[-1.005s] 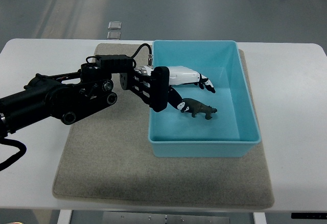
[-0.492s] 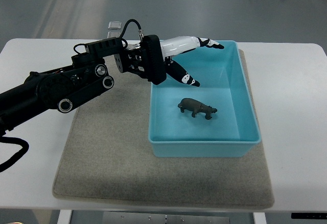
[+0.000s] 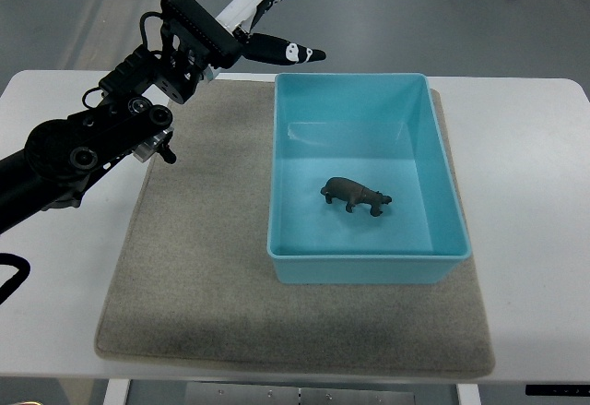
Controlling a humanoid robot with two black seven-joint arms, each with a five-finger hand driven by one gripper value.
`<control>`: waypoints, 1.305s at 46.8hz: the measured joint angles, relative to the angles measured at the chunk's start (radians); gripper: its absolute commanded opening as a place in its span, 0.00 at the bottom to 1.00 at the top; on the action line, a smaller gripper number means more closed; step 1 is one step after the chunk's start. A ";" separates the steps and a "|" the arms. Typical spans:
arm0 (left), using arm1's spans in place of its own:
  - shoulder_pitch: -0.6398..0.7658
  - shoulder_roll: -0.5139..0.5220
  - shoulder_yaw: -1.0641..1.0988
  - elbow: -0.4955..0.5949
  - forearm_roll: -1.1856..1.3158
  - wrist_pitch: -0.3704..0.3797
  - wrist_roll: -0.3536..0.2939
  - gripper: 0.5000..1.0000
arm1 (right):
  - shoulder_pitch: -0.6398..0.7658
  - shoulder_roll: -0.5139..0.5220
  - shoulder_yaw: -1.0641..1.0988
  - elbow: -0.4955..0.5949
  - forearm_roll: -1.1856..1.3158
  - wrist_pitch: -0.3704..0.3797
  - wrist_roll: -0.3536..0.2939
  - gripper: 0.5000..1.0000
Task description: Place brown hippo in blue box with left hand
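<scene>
One robot arm is in view, black and jointed, coming in from the left edge and reaching up toward the top of the picture. Its left hand (image 3: 272, 4), white with black fingertips, is raised with the fingers spread and straight, holding nothing. The right hand does not show at all.

The brown hippo (image 3: 356, 195) stands inside the blue box (image 3: 442, 165), on the box floor, a little nearer the robot's side than the middle. From the open hand, the hippo lies well apart, down the picture and somewhat to the right, toward the robot's own side. Its long axis runs roughly left to right across the box, with what looks like the head at the right end. The hand is outside the box, just beyond its far left corner and seemingly above it. Judging from how things lie, the placing looks complete and no further grasp seems needed; only the left arm is near enough to act.

The box rests on a grey-beige mat (image 3: 184, 276), which covers the middle of a white table (image 3: 535, 239). Beyond the table is a grey floor (image 3: 415, 17), with chair casters at the top right corner.
</scene>
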 measured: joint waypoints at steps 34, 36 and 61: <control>0.064 0.014 -0.011 0.129 -0.660 0.235 -0.002 0.98 | 0.000 0.000 0.000 0.000 0.000 0.000 0.000 0.87; 0.070 0.023 -0.013 0.129 -0.670 0.229 -0.003 0.97 | 0.000 0.000 0.000 0.000 0.000 0.000 0.000 0.87; 0.165 0.033 -0.114 0.128 -0.660 0.233 -0.093 0.98 | 0.000 0.000 0.000 0.000 0.000 0.000 0.000 0.87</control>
